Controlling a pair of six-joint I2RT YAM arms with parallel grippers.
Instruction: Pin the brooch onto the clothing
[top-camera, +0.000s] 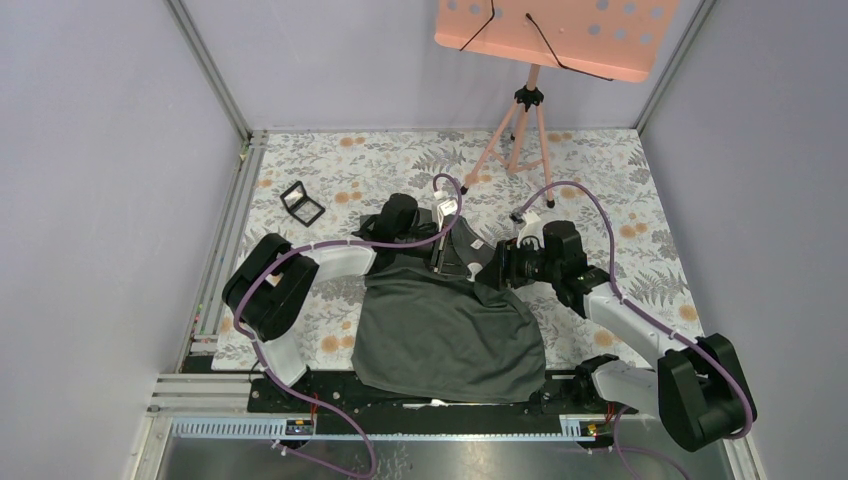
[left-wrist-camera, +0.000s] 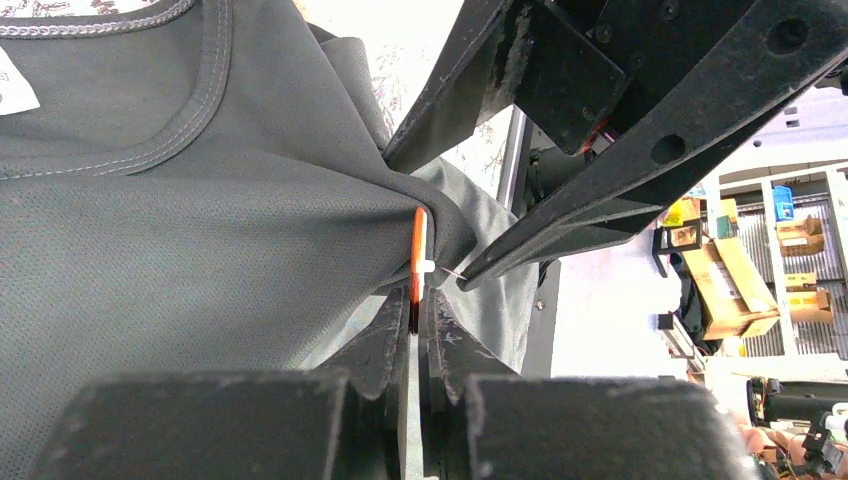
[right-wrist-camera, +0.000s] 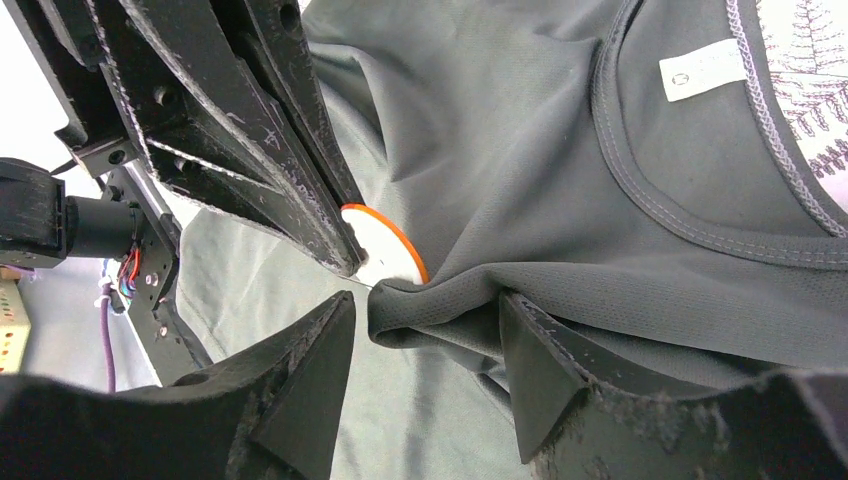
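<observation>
The dark grey-green T-shirt (top-camera: 450, 335) lies between the arm bases, its neck at the far end. My left gripper (left-wrist-camera: 420, 315) is shut on the brooch (left-wrist-camera: 416, 255), seen edge-on as an orange strip with a thin pin point sticking out. In the right wrist view the brooch (right-wrist-camera: 385, 245) shows a white face with an orange rim, pressed against a raised fold of the shirt (right-wrist-camera: 440, 305). My right gripper (right-wrist-camera: 430, 340) is open, with that fold between its fingers. Both grippers meet just below the neck (top-camera: 465, 262). The white neck label (right-wrist-camera: 703, 68) shows.
A small black square case (top-camera: 302, 203) lies open on the flowered table cover at the back left. A pink board on a tripod (top-camera: 528, 100) stands at the back. The shirt's hem hangs over the near rail (top-camera: 440, 400).
</observation>
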